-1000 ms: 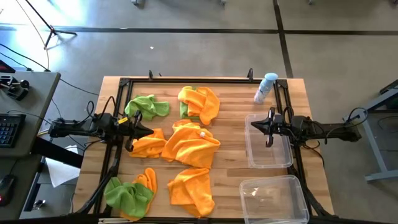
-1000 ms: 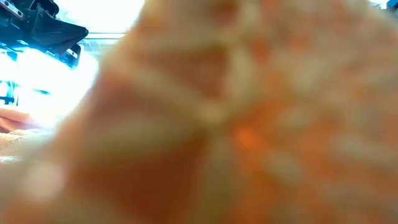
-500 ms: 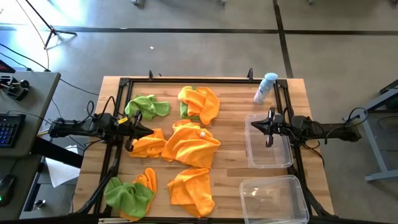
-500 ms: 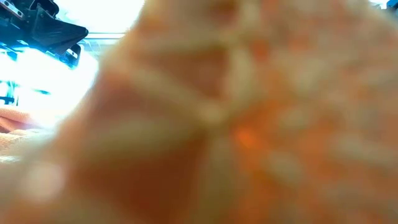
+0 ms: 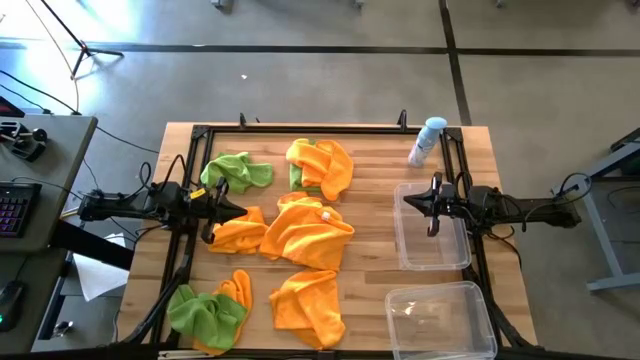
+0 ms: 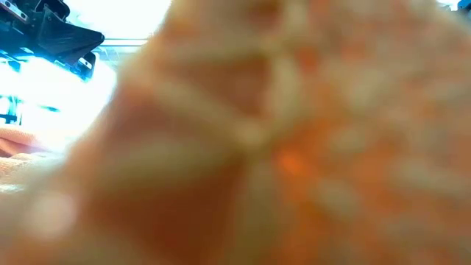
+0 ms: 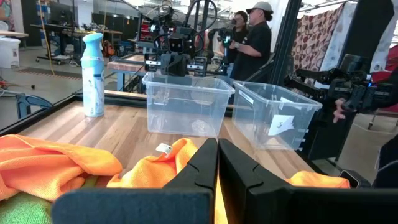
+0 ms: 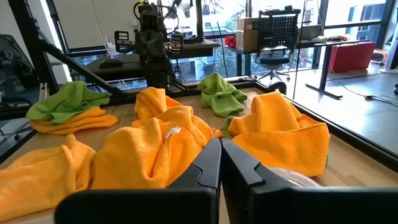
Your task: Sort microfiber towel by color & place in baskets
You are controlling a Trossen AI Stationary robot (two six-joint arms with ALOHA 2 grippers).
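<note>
Several orange towels lie crumpled on the wooden table: a big one in the middle (image 5: 310, 232), one beside it (image 5: 240, 235), one at the far side (image 5: 325, 165), one near the front (image 5: 308, 300). Green towels lie at the far left (image 5: 240, 170) and near left (image 5: 205, 312). Two clear baskets stand at the right, one farther (image 5: 440, 245) and one nearer (image 5: 440, 320). My left gripper (image 5: 238, 211) is shut and empty just above the left orange towel; it also shows in its wrist view (image 7: 217, 149). My right gripper (image 5: 408, 200) is shut and empty over the farther basket's left rim; its wrist view (image 8: 219, 149) looks over the towels.
A white-and-blue spray bottle (image 5: 428, 140) stands at the far right corner, beyond the baskets. An orange cloth (image 6: 294, 147) close to the low camera blocks most of that view. A black frame rims the table. People stand in the room beyond (image 7: 255, 37).
</note>
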